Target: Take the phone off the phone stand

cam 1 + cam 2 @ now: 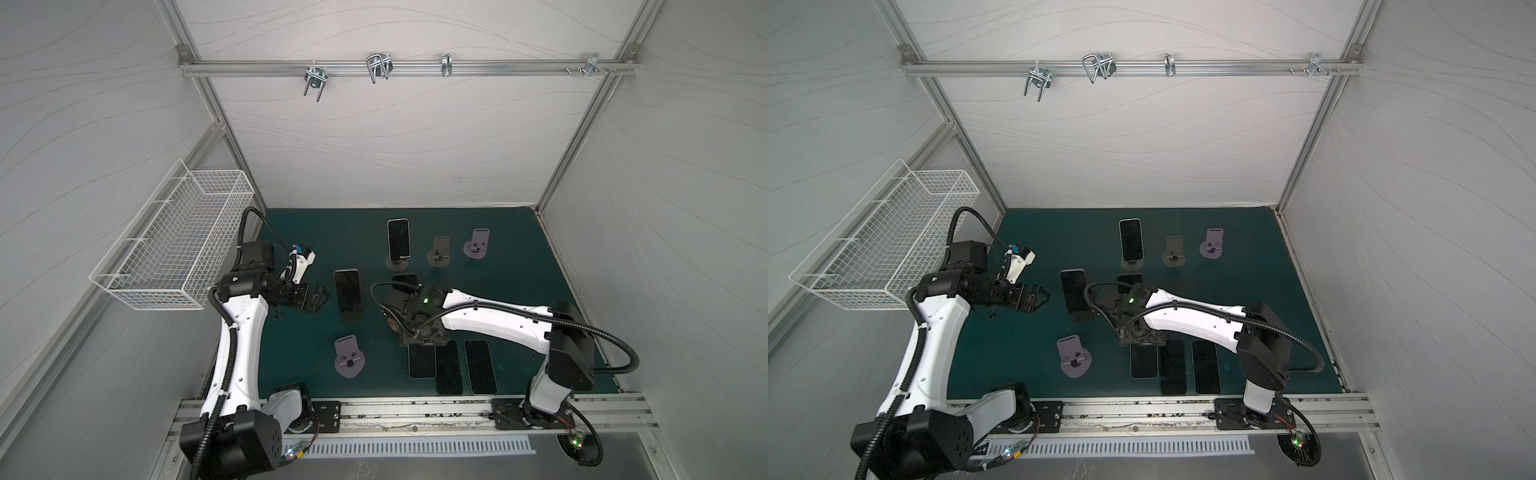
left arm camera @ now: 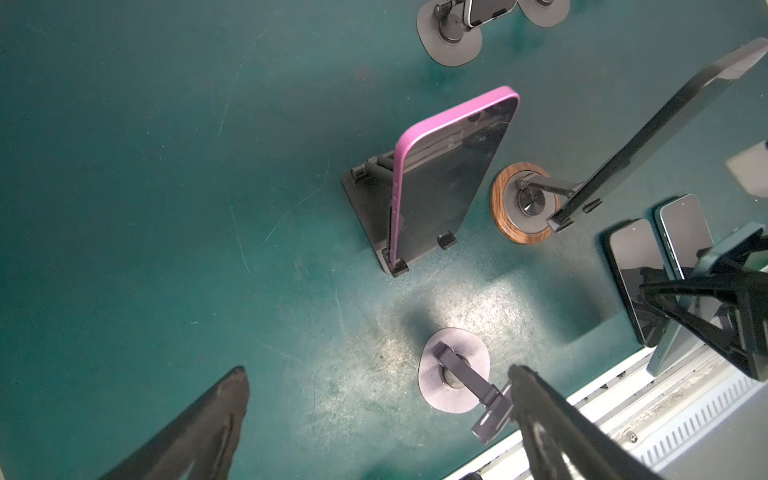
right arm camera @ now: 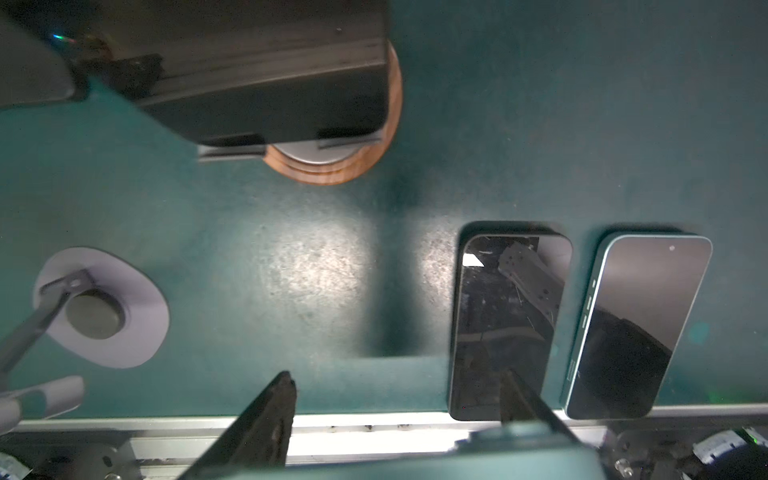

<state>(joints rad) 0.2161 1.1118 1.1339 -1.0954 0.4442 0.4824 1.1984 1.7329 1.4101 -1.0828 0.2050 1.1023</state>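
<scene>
My right gripper is shut on a teal phone near its upper end. The phone's lower end points at the mat's front, beside two phones lying flat. Whether it touches the mat I cannot tell. Behind that gripper a black phone leans on a wood-based stand. A pink-edged phone sits on a black stand mid-mat. My left gripper hovers open left of it, holding nothing. A further phone rests on a grey stand at the back.
Empty stands: a purple one near the front, a grey one and a purple one at the back. A white wire basket hangs on the left wall. The aluminium rail edges the front of the mat.
</scene>
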